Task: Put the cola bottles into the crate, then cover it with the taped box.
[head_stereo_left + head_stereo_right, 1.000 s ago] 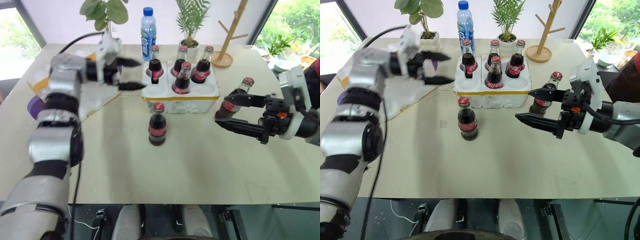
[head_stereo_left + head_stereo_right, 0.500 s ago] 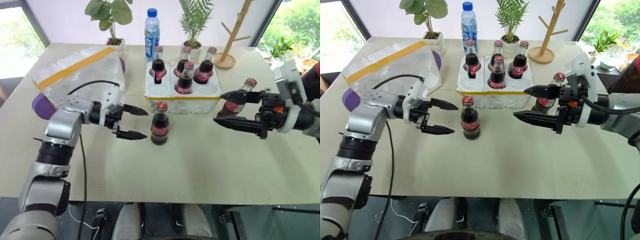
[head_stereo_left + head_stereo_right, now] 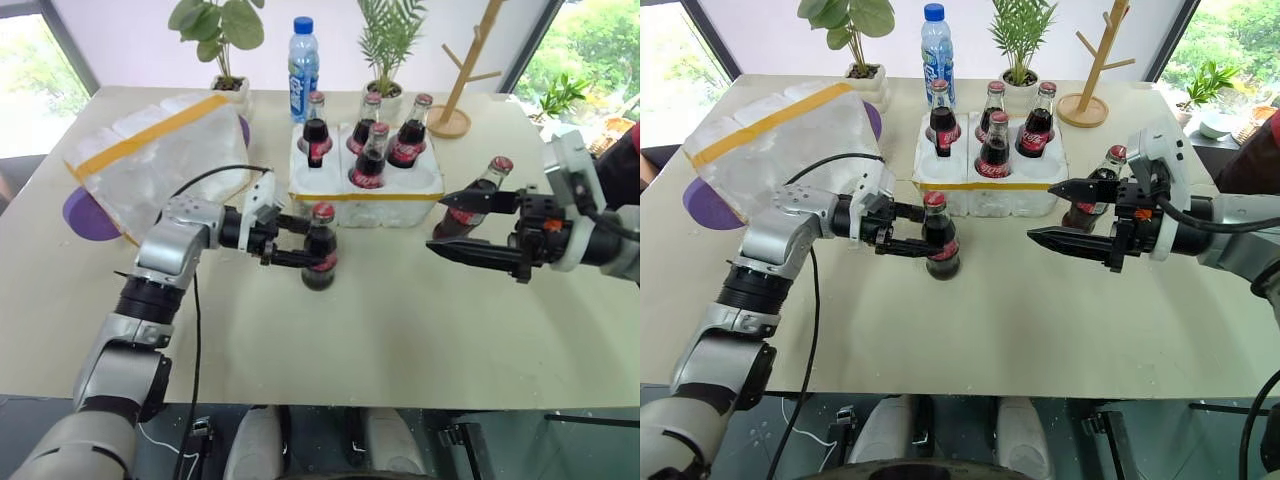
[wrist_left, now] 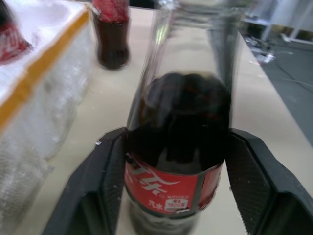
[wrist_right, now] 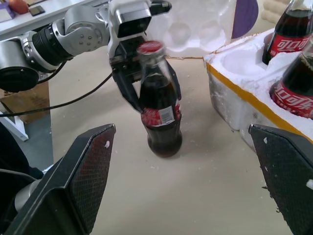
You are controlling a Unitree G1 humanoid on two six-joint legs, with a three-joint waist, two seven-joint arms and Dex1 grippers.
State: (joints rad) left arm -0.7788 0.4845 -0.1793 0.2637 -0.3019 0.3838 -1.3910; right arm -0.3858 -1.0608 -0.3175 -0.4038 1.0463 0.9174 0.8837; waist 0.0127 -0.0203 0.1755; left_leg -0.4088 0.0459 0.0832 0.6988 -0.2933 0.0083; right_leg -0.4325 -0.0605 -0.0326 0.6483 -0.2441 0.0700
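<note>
Standing upright on the beige tabletop (image 3: 400, 330), a small glass cola bottle with a red cap and red label (image 3: 320, 250) sits between the 2 black fingers of the left gripper (image 3: 296, 242); in the left wrist view both finger pads press against its sides at label height, so the gripper is clamped on this bottle (image 4: 178, 147). The bottle's base rests on the table, just in front of the low white styrofoam crate with a yellow tape band (image 3: 365, 195).

4 more cola bottles stand in the crate's wells: 3 along the far row (image 3: 315, 128) (image 3: 366, 122) (image 3: 410, 130) and 1 in the near row (image 3: 371, 158). At least 1 near well by the left corner is bare, as seen in the right wrist view (image 5: 234, 61).

A 6th cola bottle (image 3: 468, 200) stands on the table to the right of the crate, partly behind the right gripper (image 3: 448, 222). That gripper hangs above the table with its 2 fingers spread wide apart, holding nothing.

The large hollow white styrofoam box with a broad yellow tape stripe (image 3: 160, 150) lies tilted on the table's left, over a purple round object (image 3: 85, 215). Behind the crate stand a clear blue-capped water bottle (image 3: 302, 65), 2 potted plants (image 3: 222, 35) (image 3: 385, 40) and a wooden branch stand (image 3: 462, 75).
</note>
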